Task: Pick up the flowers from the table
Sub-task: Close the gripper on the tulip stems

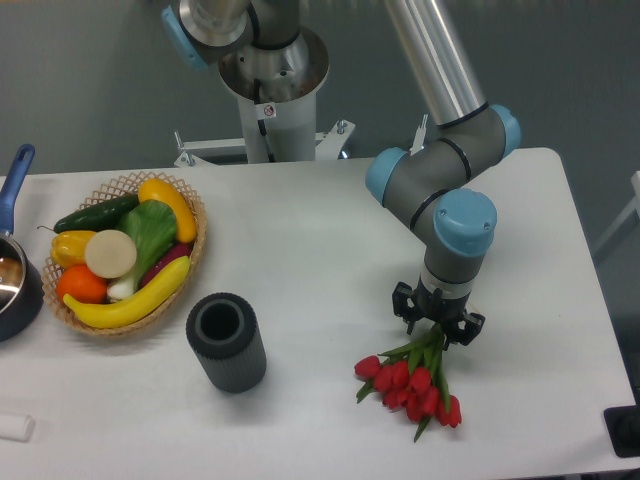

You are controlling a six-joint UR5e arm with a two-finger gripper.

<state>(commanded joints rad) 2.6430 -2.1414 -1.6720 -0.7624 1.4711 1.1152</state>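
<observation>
The flowers [412,385], a bunch of red tulip buds with green leaves, lie on the white table [300,230] at the front right. Their green stems run up and back under my gripper [437,326]. The gripper points straight down over the stem ends, low at the table. Its black fingers [404,303] stand on either side of the stems, still spread, so it is open. The wrist hides the fingertips and the stem ends, so I cannot see whether they touch the stems.
A dark grey ribbed cylinder [226,342] stands left of the flowers. A woven basket [197,216] of fruit and vegetables sits at the left, with a dark pot [12,283] at the left edge. The robot base [268,95] rises behind the table.
</observation>
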